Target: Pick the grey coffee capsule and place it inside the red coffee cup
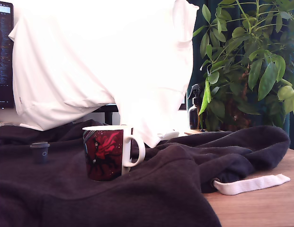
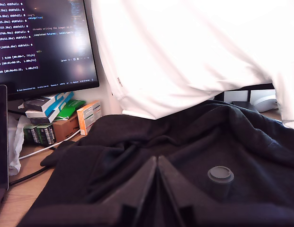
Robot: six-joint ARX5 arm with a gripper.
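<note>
In the wrist view the gripper (image 2: 158, 189) is nearest to the camera: its two dark fingers (image 2: 137, 189) are pressed together along one thin line, with nothing between them, so nothing is carried at this moment. They hang low over a dark sweatshirt (image 2: 184, 137) that is spread over the bench (image 1: 260, 198); probably the cloth gives a soft, plain ground for the small things. The grey coffee capsule (image 2: 220, 179) stands just beyond the fingers and a little to one side, resting on its narrow end with the flat rim upward, not touched by the gripper. In my judgement the fingers must first spread before they can go around it, and the soft folds may let it tip. In the exterior view the capsule (image 1: 40, 152) is on the sweatshirt at the exterior view's left, and the red coffee cup (image 1: 109, 152) stands upright beside it, apart from it, mouth open upward, so a drop from above should be possible. Farther back a white cloth (image 1: 104, 56) hangs, I suppose to hide the background, and a monitor (image 2: 42, 42) shows text.
</note>
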